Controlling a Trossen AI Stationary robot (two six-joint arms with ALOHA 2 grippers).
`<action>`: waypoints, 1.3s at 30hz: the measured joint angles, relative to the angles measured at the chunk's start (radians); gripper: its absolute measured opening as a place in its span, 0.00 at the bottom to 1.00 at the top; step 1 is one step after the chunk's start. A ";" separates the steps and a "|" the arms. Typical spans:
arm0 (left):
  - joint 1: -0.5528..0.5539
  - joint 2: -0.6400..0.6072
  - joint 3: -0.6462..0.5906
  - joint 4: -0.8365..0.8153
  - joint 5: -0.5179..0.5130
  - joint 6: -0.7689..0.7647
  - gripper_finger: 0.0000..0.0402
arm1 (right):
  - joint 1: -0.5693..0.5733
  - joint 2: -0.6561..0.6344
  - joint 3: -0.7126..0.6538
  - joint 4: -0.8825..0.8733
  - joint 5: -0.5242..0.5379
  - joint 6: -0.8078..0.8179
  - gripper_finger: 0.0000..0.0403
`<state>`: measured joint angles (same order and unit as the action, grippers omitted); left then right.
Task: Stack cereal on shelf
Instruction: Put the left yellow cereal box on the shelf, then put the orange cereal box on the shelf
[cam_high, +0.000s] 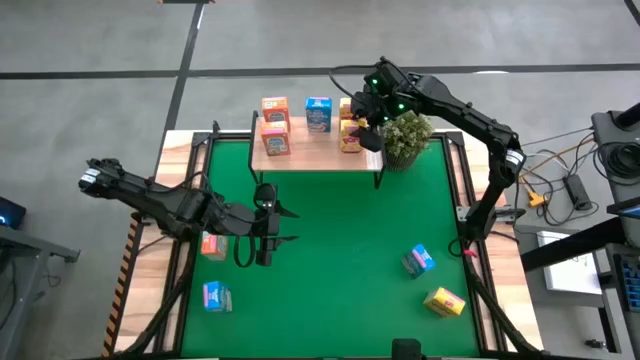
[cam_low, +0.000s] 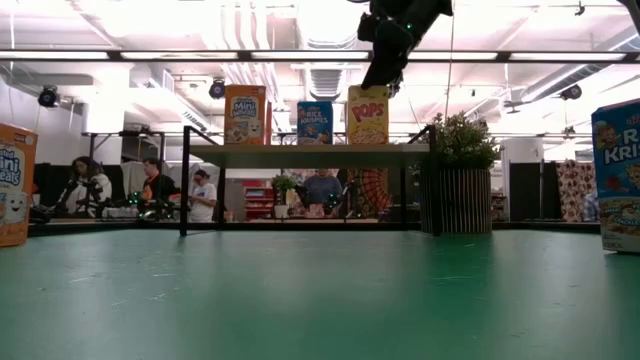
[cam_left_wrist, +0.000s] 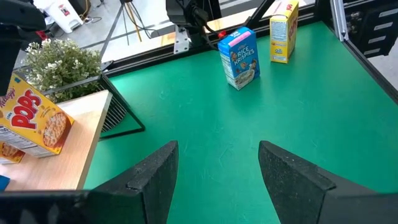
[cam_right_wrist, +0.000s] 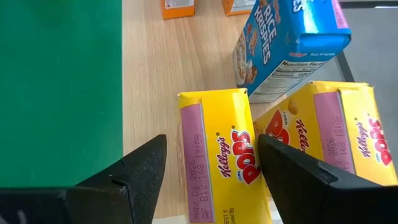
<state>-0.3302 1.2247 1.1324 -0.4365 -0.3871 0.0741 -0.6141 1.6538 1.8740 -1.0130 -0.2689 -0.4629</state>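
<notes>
My right tool (cam_high: 362, 118) stands over the right end of the shelf (cam_high: 318, 160), its fingers (cam_right_wrist: 138, 177) apart and straddling the near yellow Pops box (cam_right_wrist: 221, 163); the box sits between them on the wood, and I cannot tell whether either finger touches it. A second yellow Pops box (cam_right_wrist: 339, 134) stands just beside the first, and a blue Rice Krispies box (cam_right_wrist: 291, 45) stands next along the board. In the high view the shelf carries, from its left end, two orange-pink boxes (cam_high: 275, 125), the blue box, then the two yellow boxes under my right tool. The low view confirms an orange Mini-Wheats box (cam_low: 245, 115), the blue box and a Pops box upright on the shelf top. A potted plant (cam_high: 406, 138) stands on the counter (cam_high: 330, 270) against the shelf's right end. My left tool (cam_high: 266, 223) hangs over the green mat left of centre, in front of the shelf, fingers (cam_left_wrist: 152, 180) apart and holding nothing. Boxes off the shelf: an orange-pink box (cam_high: 213, 245) just beside my left arm, a blue box (cam_high: 217, 297) near the front left corner, another blue Rice Krispies box (cam_high: 418, 260) and a yellow box (cam_high: 444, 301) close together at front right. People are seated in the room beyond the counter.
</notes>
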 joint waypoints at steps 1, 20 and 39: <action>0.000 0.000 0.000 0.000 0.000 0.000 0.51 | 0.001 -0.003 0.000 0.000 0.000 0.004 0.60; 0.013 0.016 0.000 0.001 -0.061 -0.017 0.51 | 0.128 -0.106 0.055 -0.029 0.006 0.173 0.57; 0.040 0.064 0.259 -0.957 0.033 -1.043 0.51 | 0.484 -0.191 -0.245 0.117 0.082 0.208 0.56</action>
<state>-0.2903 1.2888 1.3916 -1.3931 -0.3537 -0.9689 -0.1298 1.4626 1.6286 -0.8960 -0.1870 -0.2548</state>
